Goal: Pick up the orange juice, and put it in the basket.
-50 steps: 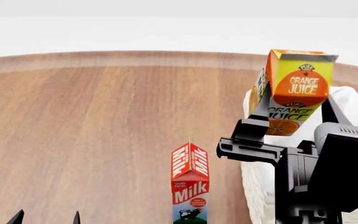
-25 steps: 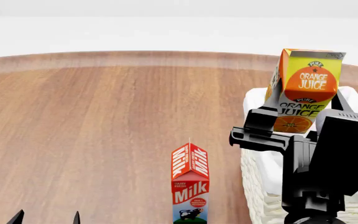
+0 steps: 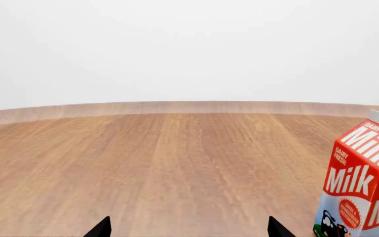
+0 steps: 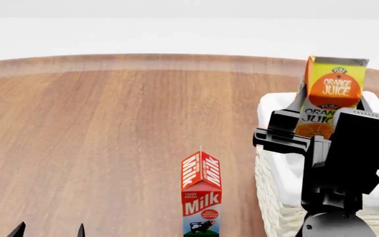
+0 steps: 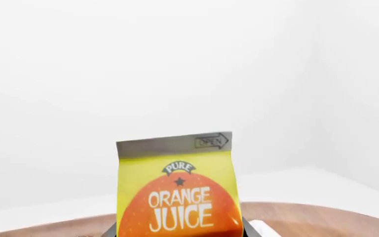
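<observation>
The orange juice carton (image 4: 331,94) is yellow-green and orange. It hangs upright in the air over the far part of the cream wicker basket (image 4: 275,197) at the right. My right gripper (image 4: 318,116) is shut on its lower sides. In the right wrist view the carton (image 5: 176,192) fills the low middle, with dark fingers (image 5: 247,228) on both sides of it. My left gripper (image 4: 49,231) is open and empty at the lower left of the head view; in the left wrist view only the tips (image 3: 102,228) of this gripper (image 3: 186,229) show.
A red-and-white milk carton (image 4: 201,195) stands upright on the round wooden table (image 4: 110,128), just left of the basket; it also shows in the left wrist view (image 3: 364,182). The basket's white cloth lining (image 4: 278,106) folds over its rim. My right arm hides much of the basket.
My right gripper has carried the orange juice to the right and slightly down, from beside the basket's left rim to over the basket. The left gripper and milk carton have not moved.
</observation>
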Tool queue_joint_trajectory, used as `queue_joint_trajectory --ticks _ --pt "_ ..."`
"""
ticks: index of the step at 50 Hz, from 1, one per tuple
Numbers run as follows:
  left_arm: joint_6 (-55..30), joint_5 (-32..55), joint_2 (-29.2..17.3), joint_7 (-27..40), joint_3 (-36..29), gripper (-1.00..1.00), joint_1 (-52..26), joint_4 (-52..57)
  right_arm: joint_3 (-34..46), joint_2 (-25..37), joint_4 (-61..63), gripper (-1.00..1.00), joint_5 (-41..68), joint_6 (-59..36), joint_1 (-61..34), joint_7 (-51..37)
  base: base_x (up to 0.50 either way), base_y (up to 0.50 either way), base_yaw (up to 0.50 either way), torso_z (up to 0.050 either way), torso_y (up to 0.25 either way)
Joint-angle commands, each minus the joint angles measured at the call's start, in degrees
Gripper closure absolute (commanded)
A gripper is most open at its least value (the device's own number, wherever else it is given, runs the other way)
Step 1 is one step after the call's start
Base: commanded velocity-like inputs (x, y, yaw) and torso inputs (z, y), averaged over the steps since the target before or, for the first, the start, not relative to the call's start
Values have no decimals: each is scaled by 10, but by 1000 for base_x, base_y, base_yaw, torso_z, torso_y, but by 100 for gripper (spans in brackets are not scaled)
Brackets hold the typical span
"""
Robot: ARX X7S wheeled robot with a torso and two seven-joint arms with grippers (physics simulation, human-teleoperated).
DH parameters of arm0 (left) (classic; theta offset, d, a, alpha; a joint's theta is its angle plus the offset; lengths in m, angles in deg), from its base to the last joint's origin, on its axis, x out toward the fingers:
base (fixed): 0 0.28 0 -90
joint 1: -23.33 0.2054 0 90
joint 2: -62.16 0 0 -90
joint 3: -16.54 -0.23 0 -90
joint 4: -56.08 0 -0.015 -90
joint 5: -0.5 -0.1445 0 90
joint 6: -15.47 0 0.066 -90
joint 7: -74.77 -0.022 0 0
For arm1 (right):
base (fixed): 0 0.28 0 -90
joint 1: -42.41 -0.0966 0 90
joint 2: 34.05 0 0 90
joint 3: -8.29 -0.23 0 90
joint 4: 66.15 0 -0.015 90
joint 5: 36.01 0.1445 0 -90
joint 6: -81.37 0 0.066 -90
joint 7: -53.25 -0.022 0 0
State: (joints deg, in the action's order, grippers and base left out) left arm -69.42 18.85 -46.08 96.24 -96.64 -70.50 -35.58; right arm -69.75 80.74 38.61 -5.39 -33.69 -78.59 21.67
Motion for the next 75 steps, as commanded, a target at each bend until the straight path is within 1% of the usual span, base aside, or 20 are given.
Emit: queue_joint_trajectory --ticks 1,24,75 --pt "1 1 -1 1 -1 -100 0 0 5 -7 -33 100 -42 13 -12 9 0 0 0 0 0" --pt "2 3 -3 3 -4 -100 -1 0 13 -21 -122 100 -62 44 -48 22 0 0 0 0 1" --pt "4 6 -6 8 -10 -100 -3 -1 28 -58 -361 100 -114 154 -110 49 0 0 0 0 1"
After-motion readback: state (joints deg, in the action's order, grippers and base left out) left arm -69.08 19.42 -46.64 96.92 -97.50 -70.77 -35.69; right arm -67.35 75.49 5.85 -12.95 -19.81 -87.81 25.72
